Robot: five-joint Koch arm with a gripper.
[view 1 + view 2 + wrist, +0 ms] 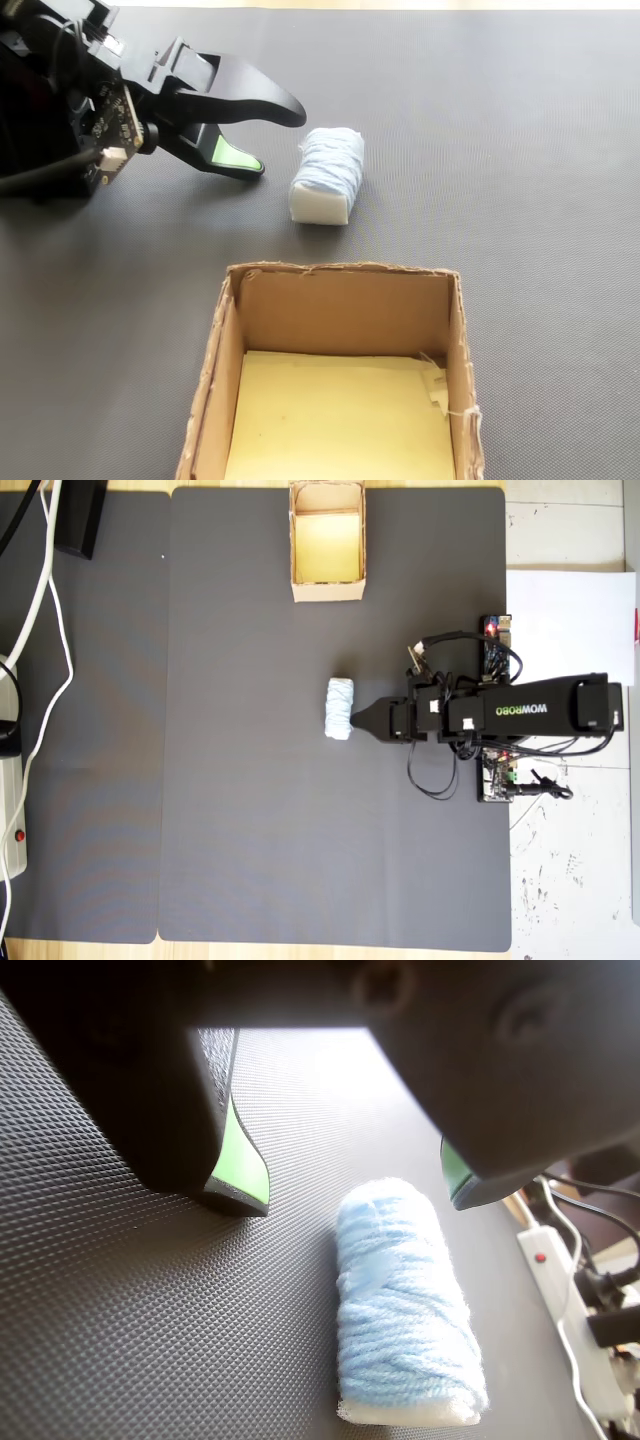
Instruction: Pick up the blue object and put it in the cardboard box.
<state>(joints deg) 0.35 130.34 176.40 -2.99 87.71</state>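
A hobbyist's workbench, by the look of it: a dark textured mat (250,810) covers a wooden tabletop (300,950), a white power strip (12,820) with trailing cables (45,610) lies along one edge, and bare circuit boards (497,780) with loose wiring sit beside the small arm (520,710).

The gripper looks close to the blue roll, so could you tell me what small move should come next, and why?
Probably ease the gripper forward and down so its open jaws straddle the blue roll. In the wrist view the roll lies on the mat just past both tips, untouched, and the cardboard box stands empty.
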